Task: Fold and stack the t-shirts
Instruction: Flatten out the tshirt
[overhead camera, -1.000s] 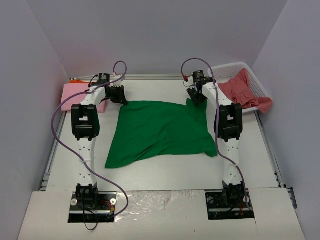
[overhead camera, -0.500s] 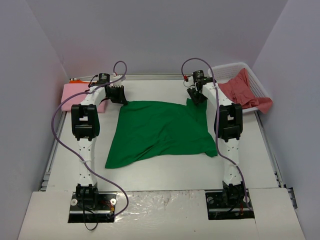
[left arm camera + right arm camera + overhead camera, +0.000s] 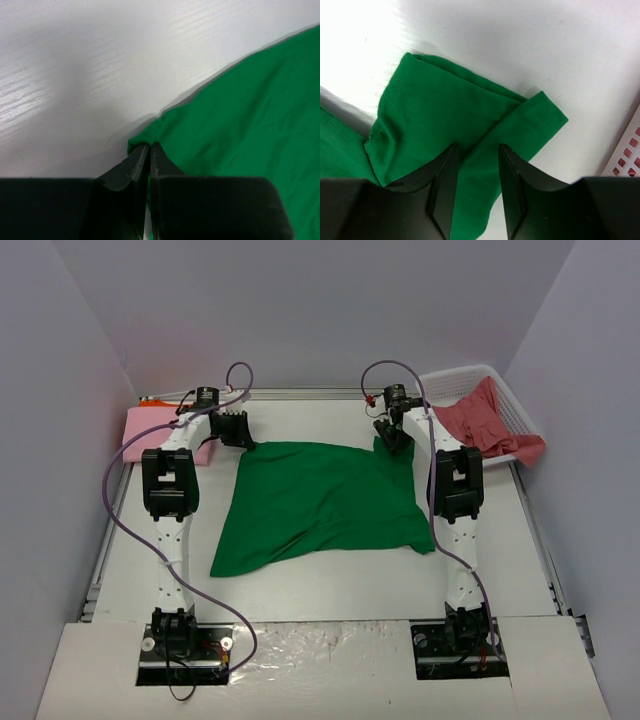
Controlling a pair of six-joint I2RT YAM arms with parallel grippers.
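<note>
A pale grey left wall [image 3: 50,440] closes the cell on that side. At its foot, on the far left corner of the white bench [image 3: 330,585], lies the pink t-shirt [image 3: 165,435], folded flat, with a strip of the orange t-shirt [image 3: 155,401] showing at its far edge. A metal rail [image 3: 108,530] runs along the bench's left side.

The left tool [image 3: 238,432] sits low at the far left corner of the green t-shirt [image 3: 320,505]. In the left wrist view its fingers are pressed together, tips right at the bunched corner of the cloth [image 3: 250,110]. I cannot tell whether any cloth is caught between them. The bench there [image 3: 100,60] shows faint streaks like wood grain.

The green t-shirt is spread over the middle of the bench, mostly flat, with its near left corner drawn to a point. The plain back wall [image 3: 320,310] rises behind it.

The right tool [image 3: 392,435] is down on the shirt's far right sleeve. In the right wrist view its fingers stand apart [image 3: 478,147], with the sleeve [image 3: 435,115] lying under and between them.

At the far right a white lattice basket [image 3: 460,372] holds the coral red t-shirt [image 3: 485,420], which spills over its near rim. The right wall [image 3: 600,440] stands just beyond.
</note>
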